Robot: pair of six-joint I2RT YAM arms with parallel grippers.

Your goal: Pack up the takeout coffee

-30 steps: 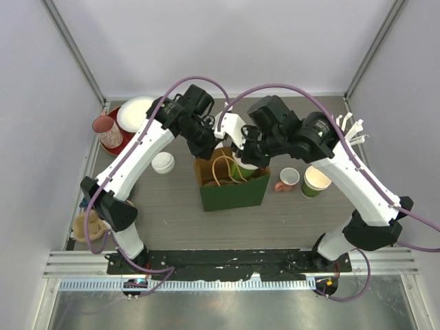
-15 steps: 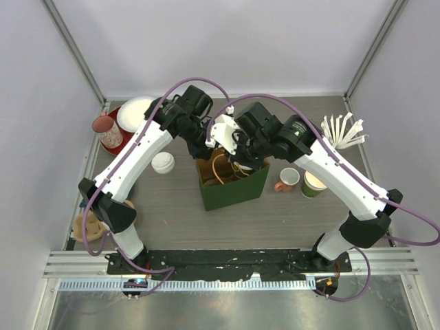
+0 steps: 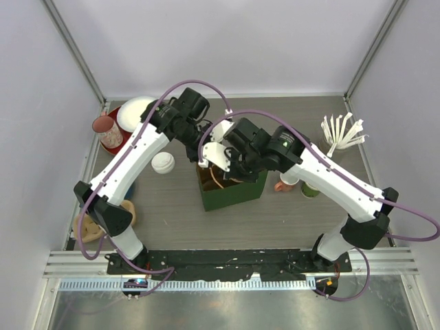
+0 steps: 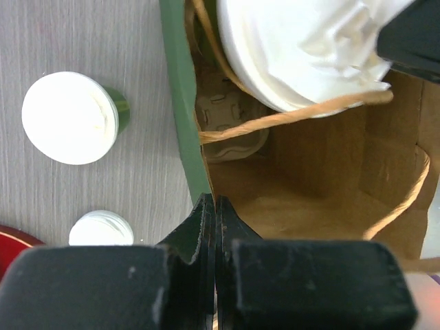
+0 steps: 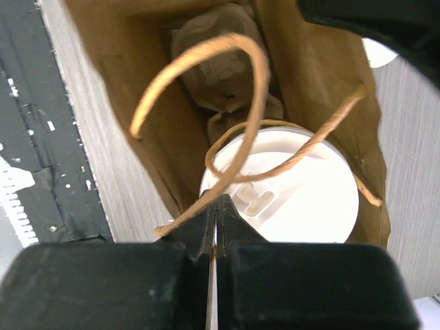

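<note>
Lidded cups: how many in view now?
2. One lidded cup stands on the table beside the paper bag; the other lidded cup is inside the bag. A small white round thing nearby is unclear. More may be hidden.

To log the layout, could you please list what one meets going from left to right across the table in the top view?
pink cup, lidded cup, green bag, pink-handled mug, lidless green cup, white cutlery
</note>
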